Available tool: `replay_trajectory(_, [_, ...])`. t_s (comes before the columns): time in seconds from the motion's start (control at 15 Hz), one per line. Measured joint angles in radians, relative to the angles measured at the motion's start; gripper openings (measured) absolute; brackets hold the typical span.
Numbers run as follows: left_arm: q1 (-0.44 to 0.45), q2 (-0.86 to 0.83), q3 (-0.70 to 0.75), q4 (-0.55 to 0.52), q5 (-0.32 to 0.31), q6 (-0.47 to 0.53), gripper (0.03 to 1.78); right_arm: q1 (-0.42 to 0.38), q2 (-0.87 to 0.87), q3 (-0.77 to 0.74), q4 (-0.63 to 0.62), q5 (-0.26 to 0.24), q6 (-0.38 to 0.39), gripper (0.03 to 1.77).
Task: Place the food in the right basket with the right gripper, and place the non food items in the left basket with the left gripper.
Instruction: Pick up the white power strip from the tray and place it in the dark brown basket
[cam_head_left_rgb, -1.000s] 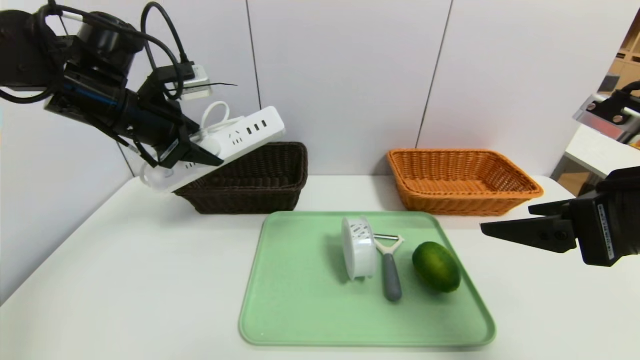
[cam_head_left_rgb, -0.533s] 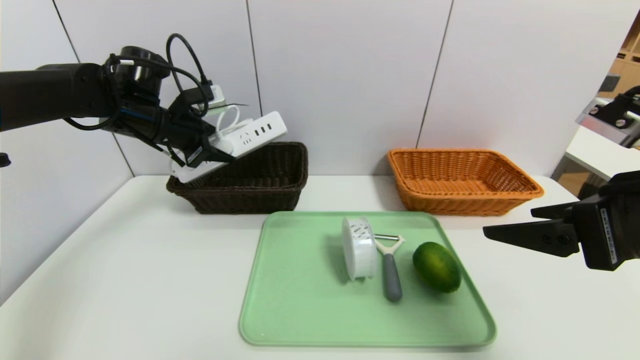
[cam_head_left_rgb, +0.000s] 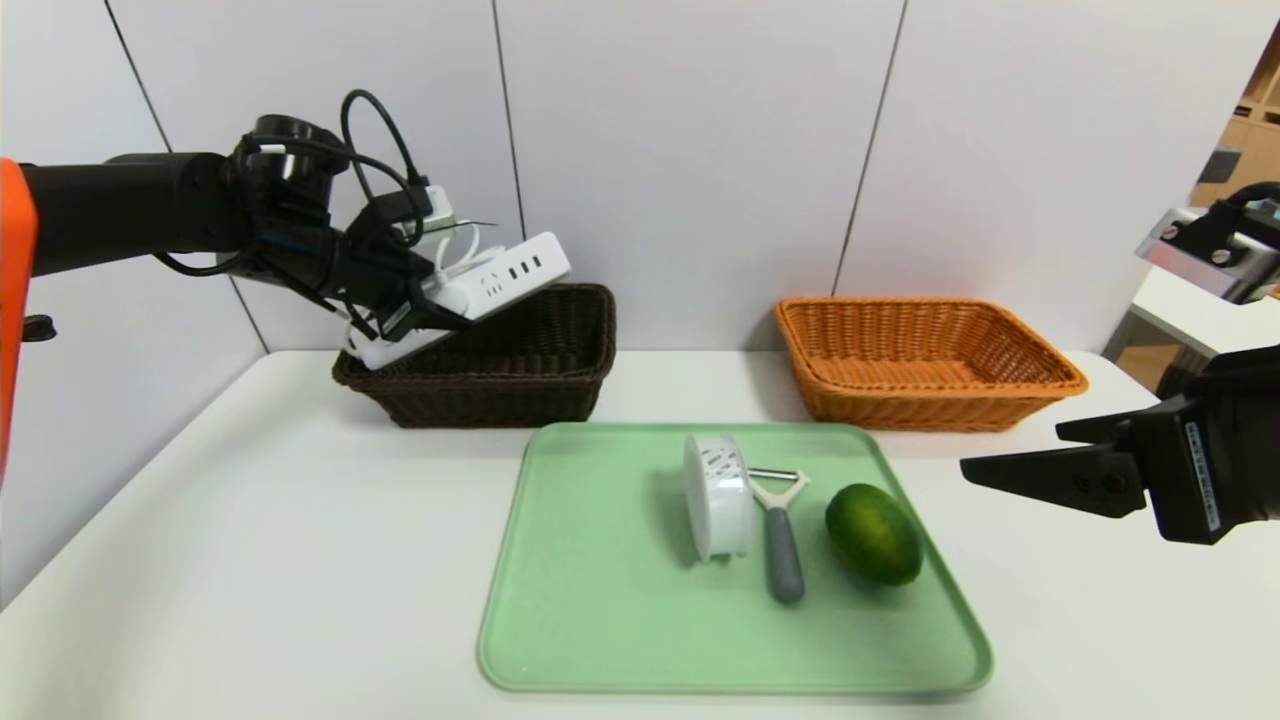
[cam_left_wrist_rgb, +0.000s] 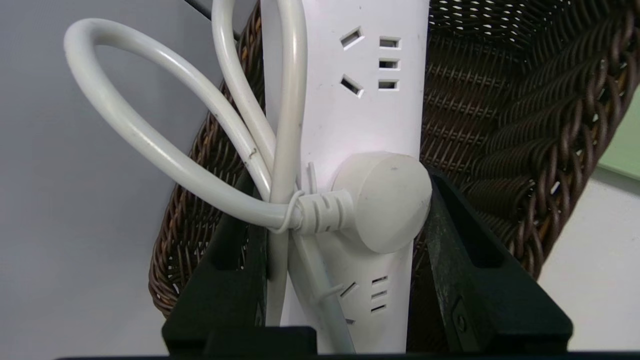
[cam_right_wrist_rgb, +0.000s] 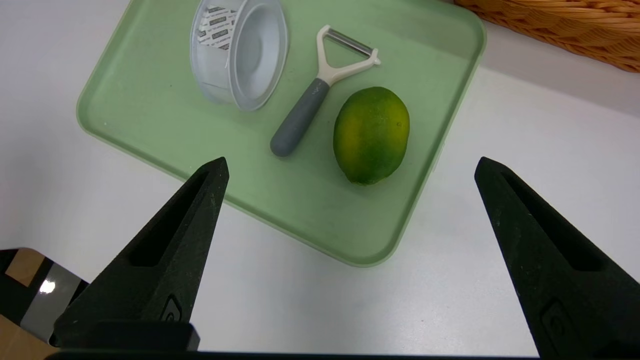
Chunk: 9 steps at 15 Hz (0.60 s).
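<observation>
Left wrist view alone shows fingers (cam_left_wrist_rgb: 235, 280) clamping the power strip (cam_left_wrist_rgb: 345, 115); right gripper (cam_right_wrist_rgb: 350, 200) gapes wide.

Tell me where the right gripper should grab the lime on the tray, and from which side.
Grip the lime across its narrow middle, coming from above: it lies on its side on the tray, and the peeler lies close beside it. The right gripper is open.

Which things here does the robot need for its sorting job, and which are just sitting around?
For the job:
- power strip, held by the left end effector over the dark basket
- orange basket
- lime, peeler and white tub, waiting on the green tray
- right end effector, open, off to the side

Just sitting around:
- white table
- wall panels
</observation>
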Motion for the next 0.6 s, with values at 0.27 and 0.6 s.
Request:
replay_trajectory(0.27, [0.000, 0.030, 0.000, -0.033, 0.000, 0.000, 0.90, 0.000, 0.005, 0.000, -0.003, 0.001, -0.001, 1.70])
replay_trajectory(0.6, [0.000, 0.044, 0.000, -0.044, 0.000, -0.015, 1.25, 0.000, 0.007, -0.003, -0.003, 0.001, -0.002, 1.70])
